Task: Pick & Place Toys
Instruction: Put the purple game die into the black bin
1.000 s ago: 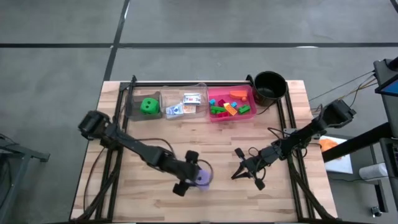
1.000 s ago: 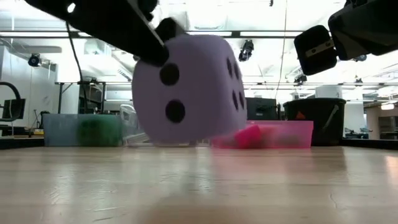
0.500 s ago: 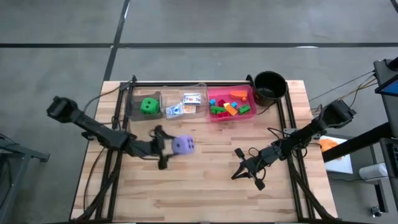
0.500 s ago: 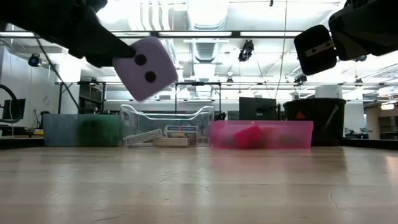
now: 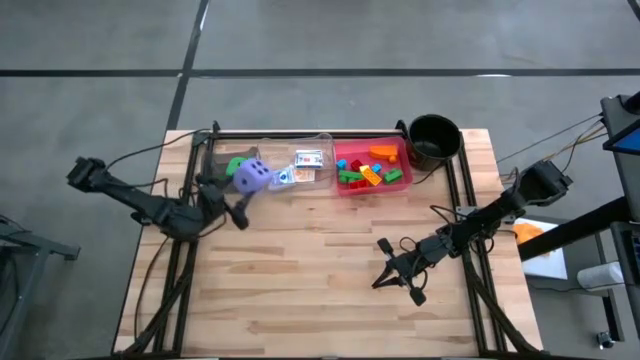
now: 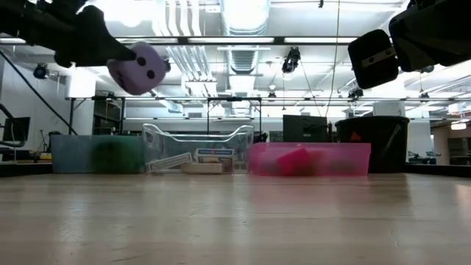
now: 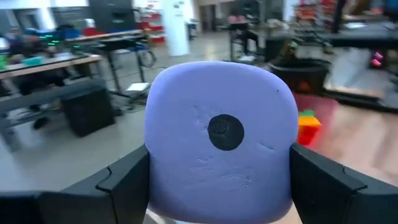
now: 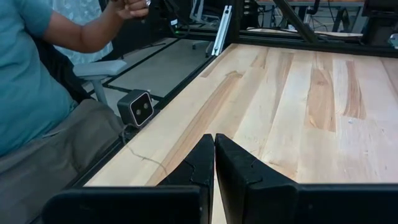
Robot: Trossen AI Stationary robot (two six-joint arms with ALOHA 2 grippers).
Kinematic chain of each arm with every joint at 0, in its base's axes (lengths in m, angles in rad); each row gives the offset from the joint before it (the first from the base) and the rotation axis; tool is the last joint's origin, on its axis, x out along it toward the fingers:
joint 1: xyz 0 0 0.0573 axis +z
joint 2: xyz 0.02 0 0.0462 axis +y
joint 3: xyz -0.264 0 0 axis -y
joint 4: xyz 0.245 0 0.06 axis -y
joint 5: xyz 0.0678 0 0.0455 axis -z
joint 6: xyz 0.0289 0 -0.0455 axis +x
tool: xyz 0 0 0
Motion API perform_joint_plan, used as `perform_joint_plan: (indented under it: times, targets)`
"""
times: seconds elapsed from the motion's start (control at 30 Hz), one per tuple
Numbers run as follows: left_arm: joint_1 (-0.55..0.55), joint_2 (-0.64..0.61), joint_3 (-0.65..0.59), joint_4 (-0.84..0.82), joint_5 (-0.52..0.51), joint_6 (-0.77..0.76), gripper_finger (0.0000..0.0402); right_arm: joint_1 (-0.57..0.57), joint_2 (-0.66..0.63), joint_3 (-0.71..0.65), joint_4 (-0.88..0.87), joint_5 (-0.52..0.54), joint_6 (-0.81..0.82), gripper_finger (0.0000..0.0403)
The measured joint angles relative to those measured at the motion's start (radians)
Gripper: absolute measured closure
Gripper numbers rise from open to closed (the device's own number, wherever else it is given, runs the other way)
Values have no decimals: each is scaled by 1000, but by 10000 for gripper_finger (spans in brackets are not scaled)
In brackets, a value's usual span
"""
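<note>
- Two arms are over the desk [image 5: 330, 270]; only the left one carries anything.
- Left gripper [image 5: 232, 190] hangs in the air at the desk's far left side, its fingers [image 7: 124, 180] closed on either side of the purple dice [image 5: 252, 176], one dot facing the wrist camera.
- Key relation: from above, the purple dice sits over the near edge of the grey tray [image 5: 218, 172], overlapping the seam with the clear tray [image 5: 318, 176] beside it. The green dice [image 5: 236, 164] already lies in the grey tray, partly hidden by the purple one.
- From desk level the purple dice [image 6: 137, 67] is well above the tray rims, so a release, as I judge it, calls for a small shift toward the grey tray's middle and a descent first; dropped from here it might clip the shared wall.
- A cube has no long axis, so its turn in the fingers matters little.
- Left arm is plainly the nearer one to these trays.
- Right gripper [image 5: 385, 270] waits low over the near right part of the desk, its fingers [image 8: 198, 163] pressed together on nothing.
- White cards [image 5: 300, 168] lie in the clear tray, bright bricks [image 5: 365, 172] in the pink tray [image 5: 405, 152]; the black pot [image 5: 433, 140] stands at the far right corner.
- Writing: the cards carry print, but none of it is readable.
</note>
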Motion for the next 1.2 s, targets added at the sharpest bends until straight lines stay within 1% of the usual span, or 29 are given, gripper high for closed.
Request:
perform_joint_plan:
  times: [0.2,0.27,0.4,0.47,0.53,0.63,0.73,0.8,0.87,0.97,1.07,1.2]
  targets:
    - [17,-48,0,-11,-127,40,97,0,0,0,0,0,-4,385]
    - [33,-49,2,-17,-141,46,97,0,0,0,0,0,-4,385]
    - [68,-48,19,-43,-139,38,97,0,0,0,0,0,-4,385]
    - [89,-48,20,-48,-75,6,97,0,0,0,0,0,-4,385]
    - [110,-48,26,-49,35,-32,97,0,0,0,0,0,-4,385]
    - [142,-47,42,-49,269,-48,97,0,0,0,0,0,-7,385]
    - [171,-47,63,-98,510,-56,97,0,0,0,0,0,-7,385]
    - [188,-47,86,-182,620,-89,99,0,0,0,0,0,-7,385]
    - [198,-47,112,-307,661,-147,102,0,0,0,0,0,-7,385]
    - [202,-46,153,-485,663,-246,103,0,0,0,-1,0,-7,385]
    - [202,-46,192,-583,664,-301,103,-1,0,0,-1,0,-8,385]
    - [205,-37,261,-686,661,-335,103,-1,0,0,-1,0,-11,385]
